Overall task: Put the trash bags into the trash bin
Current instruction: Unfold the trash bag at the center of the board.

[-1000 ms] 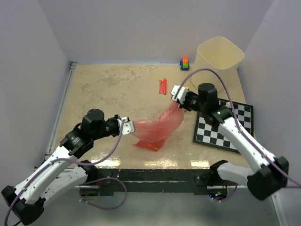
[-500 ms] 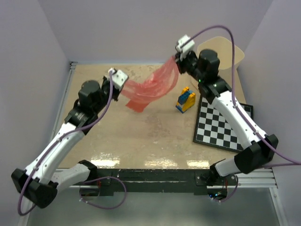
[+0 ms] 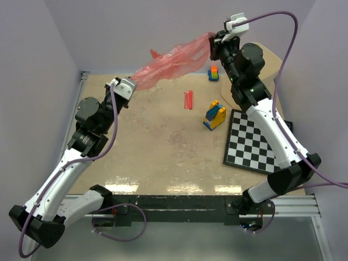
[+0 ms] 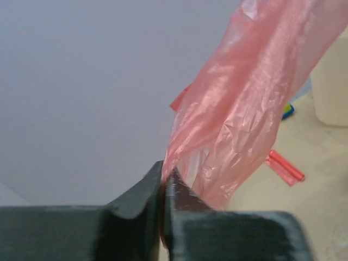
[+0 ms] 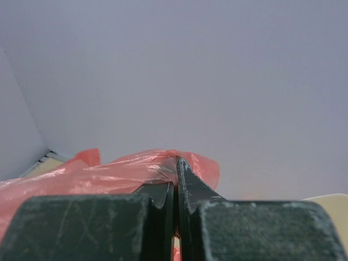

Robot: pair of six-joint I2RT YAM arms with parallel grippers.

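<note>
Carrying step: the sack (image 3: 173, 62) hangs stretched in the air over the back of the bench (image 3: 152, 141), left jaws and right jaws each pinched on an end. Next it must swing over the bin (image 3: 274, 56) and drop; the strip (image 3: 188, 100) lies waiting

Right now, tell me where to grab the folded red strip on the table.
Probably mid-length of the strip, pinched across its narrow width, coming straight down from above. It lies flat on the table, running near-to-far, with bare space either side.
</note>
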